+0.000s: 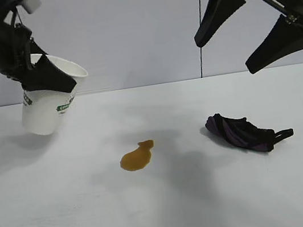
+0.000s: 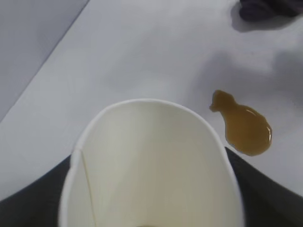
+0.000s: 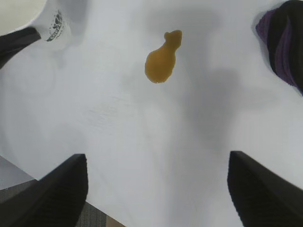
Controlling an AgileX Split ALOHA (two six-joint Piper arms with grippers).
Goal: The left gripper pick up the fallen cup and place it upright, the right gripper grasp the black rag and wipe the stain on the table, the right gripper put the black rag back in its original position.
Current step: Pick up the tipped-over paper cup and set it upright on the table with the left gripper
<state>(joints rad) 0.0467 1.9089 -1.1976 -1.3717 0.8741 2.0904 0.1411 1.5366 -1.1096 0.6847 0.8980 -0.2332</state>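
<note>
My left gripper [image 1: 48, 78] is at the far left, shut on the white cup [image 1: 44, 110] near its rim. The cup is tilted, mouth up and toward the right, with its base low over the table [image 1: 70, 218]; I cannot tell whether it touches. The left wrist view looks into the cup [image 2: 151, 165], with a black finger [image 2: 270, 189] on each side. The amber stain [image 1: 137, 156] lies mid-table, also in the wrist views as stain [image 2: 244, 125] and stain [image 3: 162, 64]. The black rag [image 1: 241, 132] lies to its right. My right gripper [image 1: 226, 55] hangs open high above the rag; in its wrist view the right gripper [image 3: 157, 156] holds nothing.
A pale wall stands behind the table's far edge. The right wrist view shows the rag [image 3: 284, 42] at one side, the cup [image 3: 54, 23] at the other, and the table's edge by one finger [image 3: 61, 189].
</note>
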